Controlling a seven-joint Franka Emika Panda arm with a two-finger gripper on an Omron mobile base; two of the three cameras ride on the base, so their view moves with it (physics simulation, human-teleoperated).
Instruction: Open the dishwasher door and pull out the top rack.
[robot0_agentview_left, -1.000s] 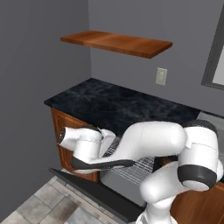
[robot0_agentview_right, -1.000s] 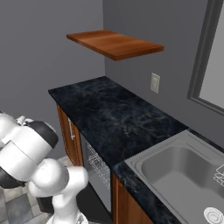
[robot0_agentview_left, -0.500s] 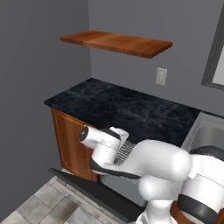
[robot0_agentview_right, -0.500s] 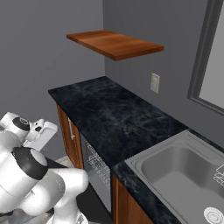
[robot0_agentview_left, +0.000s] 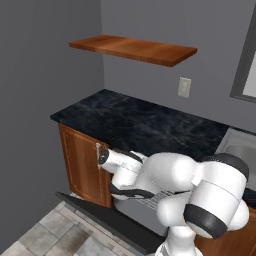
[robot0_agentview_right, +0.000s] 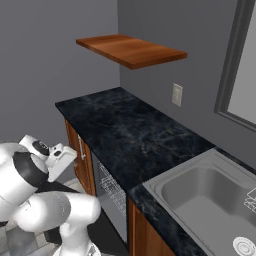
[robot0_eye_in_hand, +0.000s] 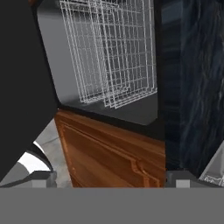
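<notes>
Silver rack (robot0_eye_in_hand: 111, 52) wires are thin: the open, empty end effector (robot0_eye_in_hand: 109, 175) could miss them or clip the lowered door (robot0_agentview_left: 107, 220).

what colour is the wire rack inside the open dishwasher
Silver-white wire-grid rack, clearest in the hand view.
</notes>
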